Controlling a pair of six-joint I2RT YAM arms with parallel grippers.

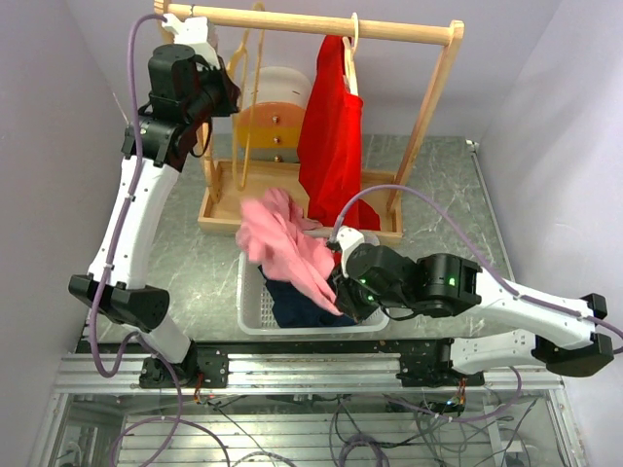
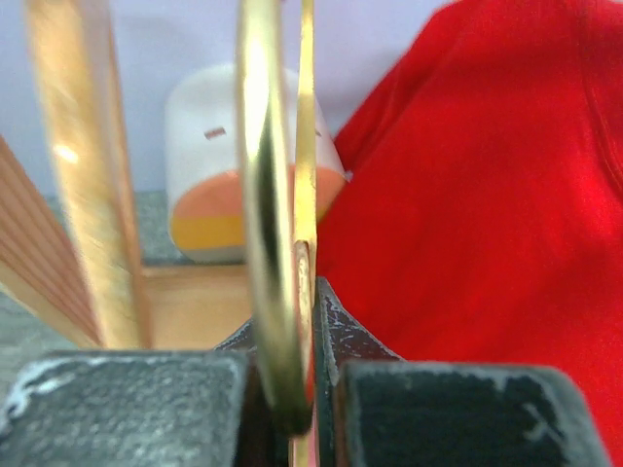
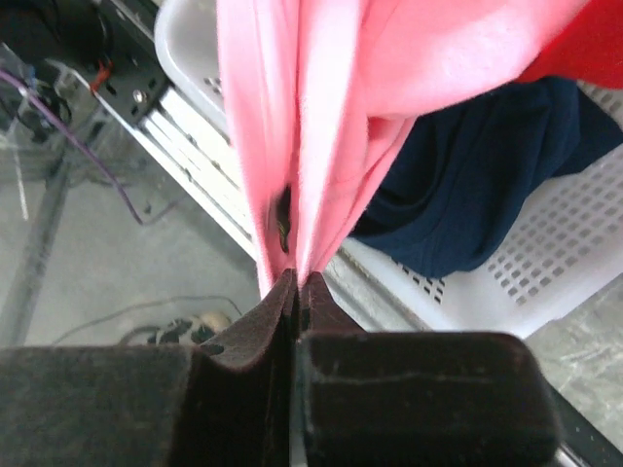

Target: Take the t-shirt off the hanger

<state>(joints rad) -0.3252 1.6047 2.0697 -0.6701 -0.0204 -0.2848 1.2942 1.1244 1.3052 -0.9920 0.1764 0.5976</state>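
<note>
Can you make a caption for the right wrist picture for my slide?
The right gripper pinches the pink t-shirt, with the white basket and dark blue cloth behind.

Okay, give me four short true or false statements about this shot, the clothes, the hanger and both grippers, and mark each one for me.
1. The right gripper is clamped on the pink t-shirt. True.
2. The left gripper is open and holds nothing. False: it is shut on the yellow hanger.
3. A red garment hangs from the wooden rail. True.
4. The white perforated plastic basket has nothing in it. False: a navy garment lies inside, and the pink t-shirt hangs over it.
</note>
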